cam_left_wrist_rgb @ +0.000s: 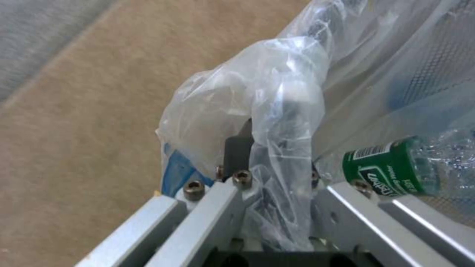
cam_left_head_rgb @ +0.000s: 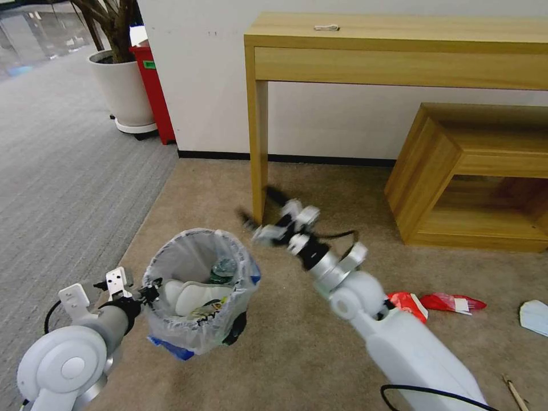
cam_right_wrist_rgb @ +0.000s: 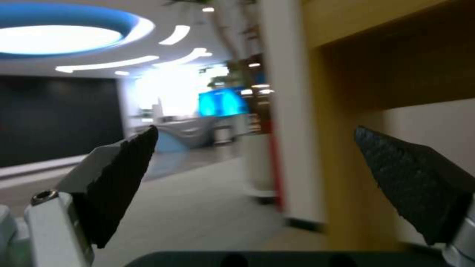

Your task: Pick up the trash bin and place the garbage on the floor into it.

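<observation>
On the beige short-pile carpet floor (cam_left_head_rgb: 297, 354), at the lower left of the head view, the left end effector (cam_left_head_rgb: 149, 292) pinches the rim of the small round black trash bin (cam_left_head_rgb: 197, 297), its fingers pressed onto the crinkly clear plastic bag liner (cam_left_wrist_rgb: 277, 111) with blue patches at its edge. Whether the bin rests on the carpet or hangs just above it cannot be told. Inside the bin lie a white slipper (cam_left_head_rgb: 197, 294) and a small clear plastic bottle with a green label (cam_left_wrist_rgb: 396, 172), the bottle close beside the gripping fingers in the left wrist view.

Right of the bin, the right end effector (cam_left_head_rgb: 268, 212) hangs above the carpet near the leg of the light wooden console table (cam_left_head_rgb: 399, 43), its black textured fingers (cam_right_wrist_rgb: 124, 178) spread wide with nothing between them.

Farther right on the carpet lie two red wrappers (cam_left_head_rgb: 451, 301), partly behind the right arm, a pale blue-white tissue (cam_left_head_rgb: 534, 317) at the picture's edge, and a thin wooden stick (cam_left_head_rgb: 515, 393) near the lower corner. A low wooden open-sided bench (cam_left_head_rgb: 474, 171) stands beneath the table against the wall.
</observation>
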`<state>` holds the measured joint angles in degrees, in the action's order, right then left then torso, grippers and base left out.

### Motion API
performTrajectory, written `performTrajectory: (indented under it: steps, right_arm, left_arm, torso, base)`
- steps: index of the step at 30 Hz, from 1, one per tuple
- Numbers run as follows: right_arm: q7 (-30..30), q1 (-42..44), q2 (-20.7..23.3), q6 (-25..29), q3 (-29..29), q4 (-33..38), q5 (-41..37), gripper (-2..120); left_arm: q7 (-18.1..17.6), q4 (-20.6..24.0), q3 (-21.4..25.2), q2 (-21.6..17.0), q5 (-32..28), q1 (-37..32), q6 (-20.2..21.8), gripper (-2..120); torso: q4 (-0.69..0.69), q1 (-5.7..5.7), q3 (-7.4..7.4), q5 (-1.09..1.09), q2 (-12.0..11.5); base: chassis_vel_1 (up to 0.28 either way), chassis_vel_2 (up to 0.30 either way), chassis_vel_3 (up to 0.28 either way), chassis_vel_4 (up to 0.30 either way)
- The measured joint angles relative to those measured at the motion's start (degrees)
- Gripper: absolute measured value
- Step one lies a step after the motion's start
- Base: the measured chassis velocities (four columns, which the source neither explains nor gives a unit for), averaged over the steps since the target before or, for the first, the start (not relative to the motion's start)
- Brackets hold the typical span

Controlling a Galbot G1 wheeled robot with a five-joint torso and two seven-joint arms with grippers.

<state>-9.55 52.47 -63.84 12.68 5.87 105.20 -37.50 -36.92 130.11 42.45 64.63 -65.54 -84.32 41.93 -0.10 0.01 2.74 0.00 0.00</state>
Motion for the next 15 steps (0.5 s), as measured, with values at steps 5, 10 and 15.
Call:
performTrajectory:
  steps: [5,10,15]
  right_arm:
    - [0.3,6.0,2.0,-0.1,12.6,1.1,4.6,100]
    - [0.1,12.3,2.1,0.9,22.7,3.5,6.6,100]
    - [-1.1,19.0,-0.4,2.6,29.3,5.6,7.9,100]
  left_arm:
    - [0.2,-0.5,0.5,-0.2,1.7,0.1,-0.6,0]
    - [1.0,-0.1,1.1,-0.6,1.7,0.0,-1.0,0]
    - [2.6,0.4,1.1,-0.5,2.3,-0.3,-1.2,0]
  torso:
    - [-0.02,0.0,0.0,0.01,0.0]
    - [-0.02,0.0,0.0,0.01,0.0]
    - [-0.02,0.0,0.0,0.0,0.0]
  base:
    - [0.0,0.0,0.0,0.0]
    - [0.0,0.0,0.0,0.0]
    - [0.0,0.0,0.0,0.0]
